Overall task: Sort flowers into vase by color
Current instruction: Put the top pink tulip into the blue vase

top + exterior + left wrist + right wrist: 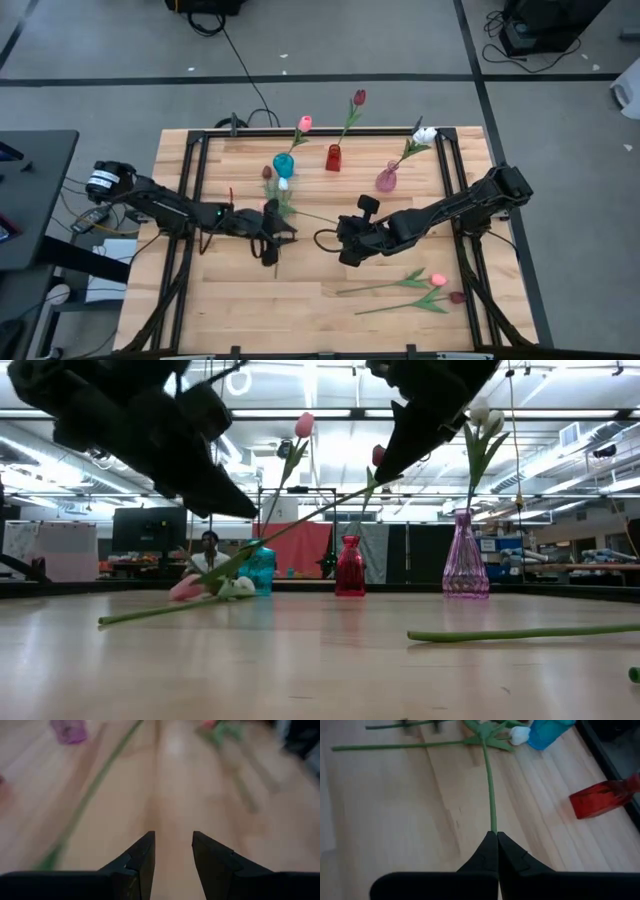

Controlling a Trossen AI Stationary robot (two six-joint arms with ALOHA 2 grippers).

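Note:
Three vases stand at the far side: blue point(283, 165) with a pink tulip, red point(333, 158) with a dark red one, and pink point(387, 180) with a white one. My right gripper point(497, 836) is shut on the stem of a pink tulip point(490, 780), whose head point(520, 735) lies beside the blue vase point(547, 732). Another tulip's stem point(395, 745) lies flat near it. My left gripper point(173, 851) stands open over bare wood left of middle point(272, 242), with nothing between its fingers. My right gripper pinches the pink tulip's stem at its free end point(493, 827) between its two fingertips. The fingers slant down from the table's right side and lie along the stem. The stem end is lifted point(372, 482); head and leaves point(235, 586) rest on the table.
Two more tulips point(400, 285) lie near the table's front right, heads pink point(437, 280) and dark red point(457, 297). A white head point(185, 588) and its stem lie by the blue vase. Black frame rails point(195, 200) run along both table sides. A person point(210, 550) shows far behind.

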